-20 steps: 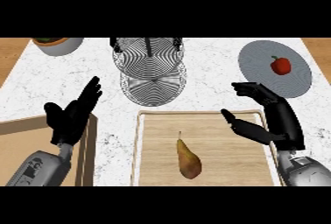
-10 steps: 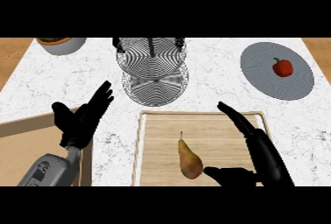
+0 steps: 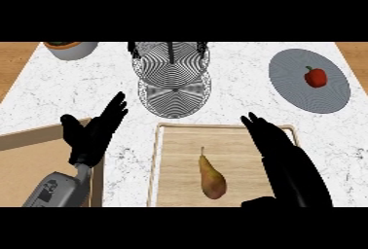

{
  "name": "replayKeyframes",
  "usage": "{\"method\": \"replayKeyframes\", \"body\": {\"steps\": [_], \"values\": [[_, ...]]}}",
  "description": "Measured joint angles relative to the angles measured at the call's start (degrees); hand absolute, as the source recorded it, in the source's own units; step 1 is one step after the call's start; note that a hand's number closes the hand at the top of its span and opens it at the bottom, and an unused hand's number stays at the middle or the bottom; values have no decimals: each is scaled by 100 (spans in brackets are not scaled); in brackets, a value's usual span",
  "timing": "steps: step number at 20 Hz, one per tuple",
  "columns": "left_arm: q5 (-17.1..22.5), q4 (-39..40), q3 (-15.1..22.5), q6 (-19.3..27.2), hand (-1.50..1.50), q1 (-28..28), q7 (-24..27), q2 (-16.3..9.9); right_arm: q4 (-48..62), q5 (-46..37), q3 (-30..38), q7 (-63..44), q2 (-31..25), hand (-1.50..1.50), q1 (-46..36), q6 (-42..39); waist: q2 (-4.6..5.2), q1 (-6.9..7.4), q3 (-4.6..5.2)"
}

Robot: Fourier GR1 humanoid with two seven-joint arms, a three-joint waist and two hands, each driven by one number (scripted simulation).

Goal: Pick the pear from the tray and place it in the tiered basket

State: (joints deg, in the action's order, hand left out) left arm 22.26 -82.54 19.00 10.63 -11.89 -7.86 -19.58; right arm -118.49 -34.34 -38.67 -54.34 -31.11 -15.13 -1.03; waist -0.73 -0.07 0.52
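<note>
Black left hand (image 3: 92, 138) on a grey forearm (image 3: 57, 189); right hand (image 3: 287, 165) black.

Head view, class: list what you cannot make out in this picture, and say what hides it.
- Tiered basket: its far rim is cut off by the top edge.
- Bowl: its contents are cut off by the top edge.
- Tray: its right side is hidden under the right hand, its near rim cut off below.
- Pear: its underside faces the tray.

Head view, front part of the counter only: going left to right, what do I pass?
Left hand, resting open with fingers up → pear lying on the tray → right hand, open over the tray's right side.
</note>
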Motion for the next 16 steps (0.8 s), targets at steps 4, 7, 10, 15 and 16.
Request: {"method": "replayKeyframes", "body": {"steps": [4, 7, 10, 15, 16], "values": [[-9, 51, -23, -50, 0, -54, 3, 15, -19, -265, -480, -917, 653, -150, -529, -614, 18, 45, -5], [0, 58, -59, -90, 0, -75, 0, 16, 244, -384, -723, -1254, 1297, -150, -796, -780, 28, 63, -12], [-21, 62, -53, -77, 0, -139, -60, 51, 701, -603, -924, -1452, 1897, -150, -984, -896, 32, 62, -18], [-27, 39, -96, -78, 0, -119, -92, 44, 1497, -929, -1052, -1577, 2445, -150, -1078, -1098, 33, 44, -24], [-17, 23, -111, -90, 0, -111, -105, 35, 1633, -969, -1061, -1591, 2528, -150, -1070, -1141, 34, 42, -25]]}}
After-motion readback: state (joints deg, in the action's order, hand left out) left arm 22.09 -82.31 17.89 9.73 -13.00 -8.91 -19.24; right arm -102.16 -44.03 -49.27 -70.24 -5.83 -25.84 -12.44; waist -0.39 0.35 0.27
